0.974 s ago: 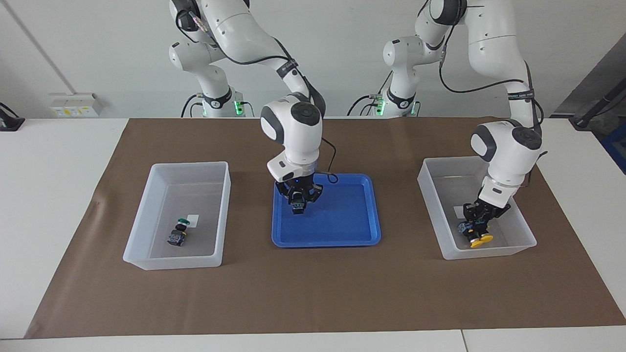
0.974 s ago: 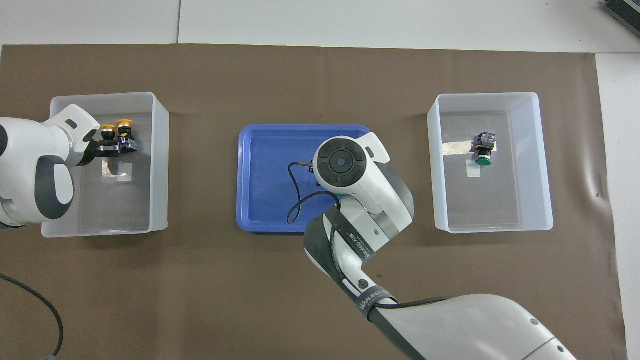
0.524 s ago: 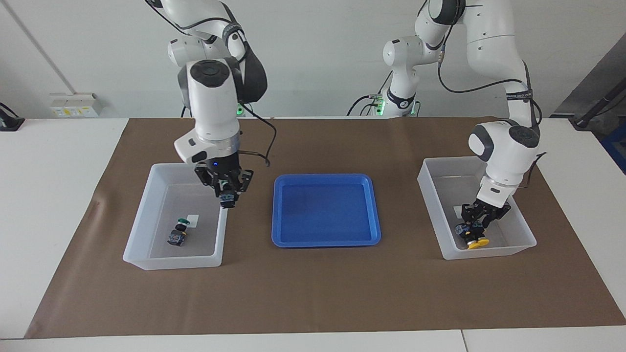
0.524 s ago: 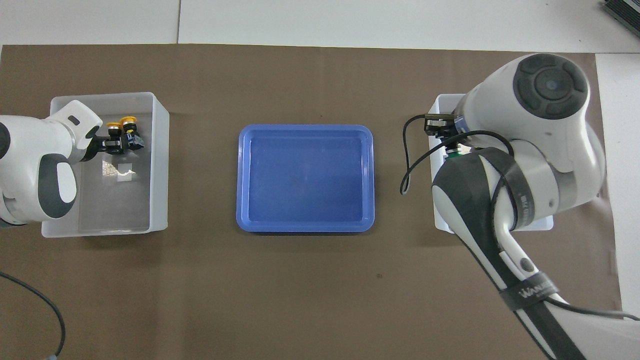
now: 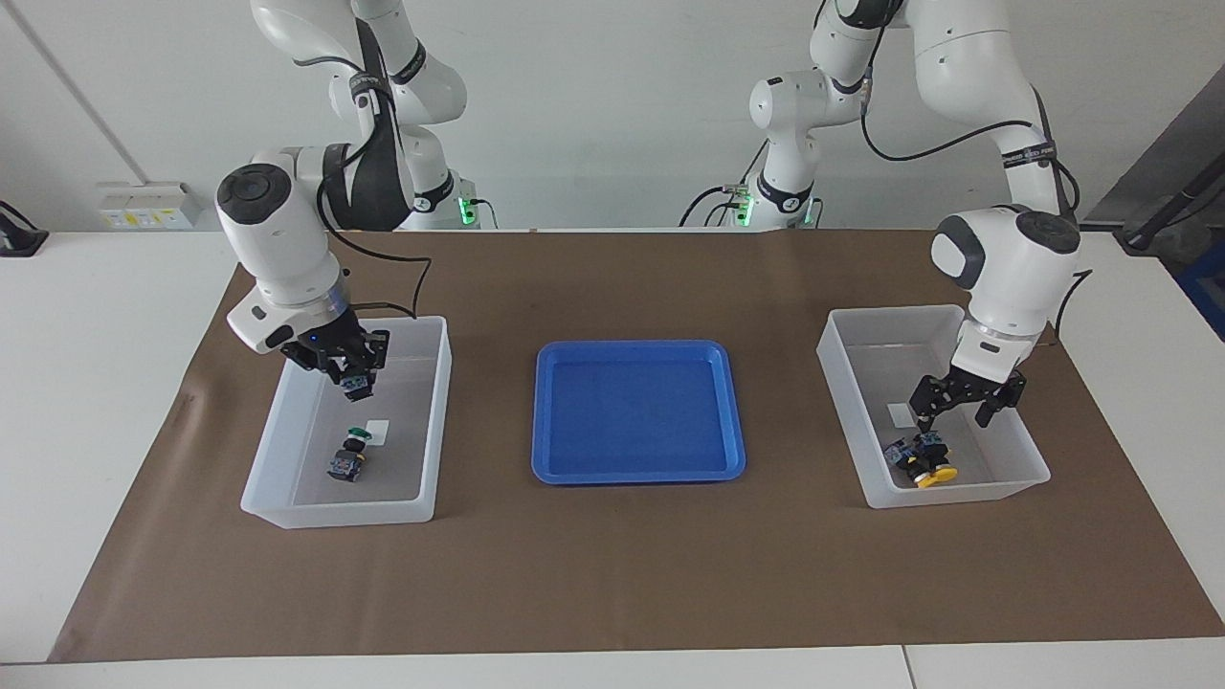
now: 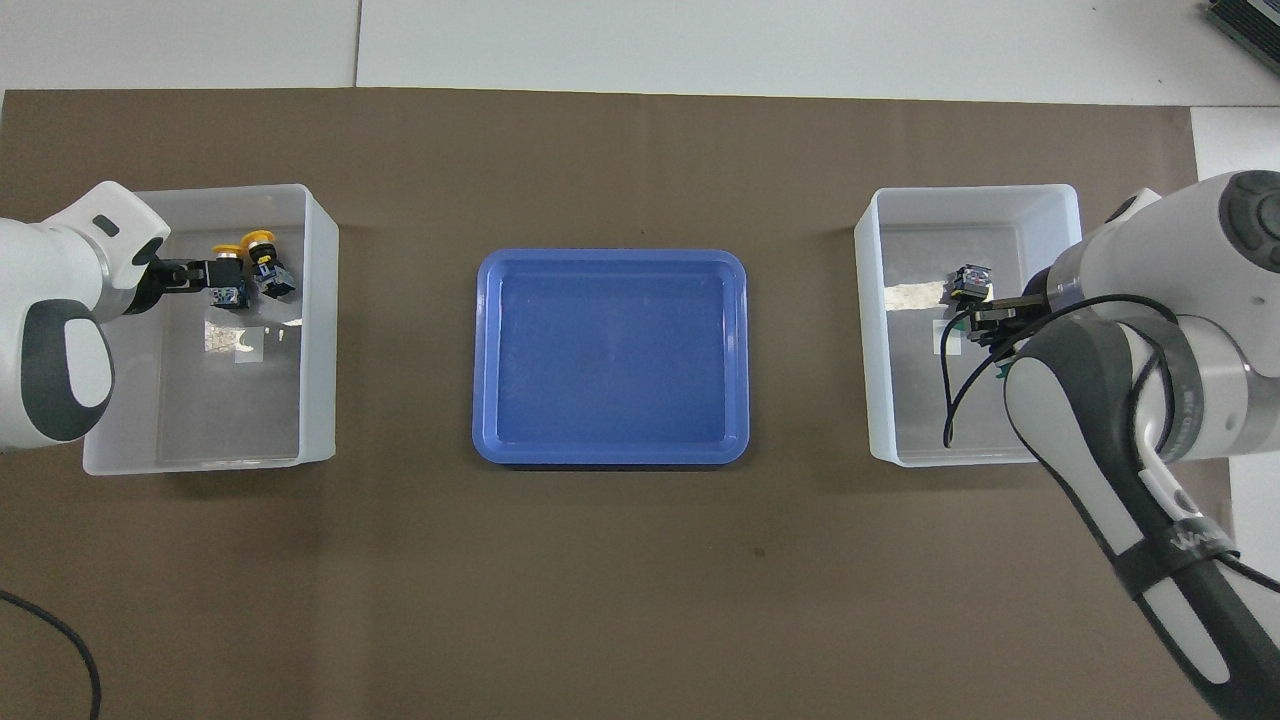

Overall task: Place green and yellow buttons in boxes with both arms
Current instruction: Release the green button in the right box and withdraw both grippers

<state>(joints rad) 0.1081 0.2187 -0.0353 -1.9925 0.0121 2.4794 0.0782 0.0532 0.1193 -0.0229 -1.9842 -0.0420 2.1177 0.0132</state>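
Gripping a button (image 5: 357, 385), right claw (image 5: 356, 381) — left claw (image 5: 960, 413) spread.

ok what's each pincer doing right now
Left pincer: open, over the yellow buttons in their box.
Right pincer: shut on a button, over the other box.

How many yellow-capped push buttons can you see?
2. Both yellow mushroom-capped push buttons lie side by side in the translucent white plastic box at the left arm's end of the table. None seen elsewhere.
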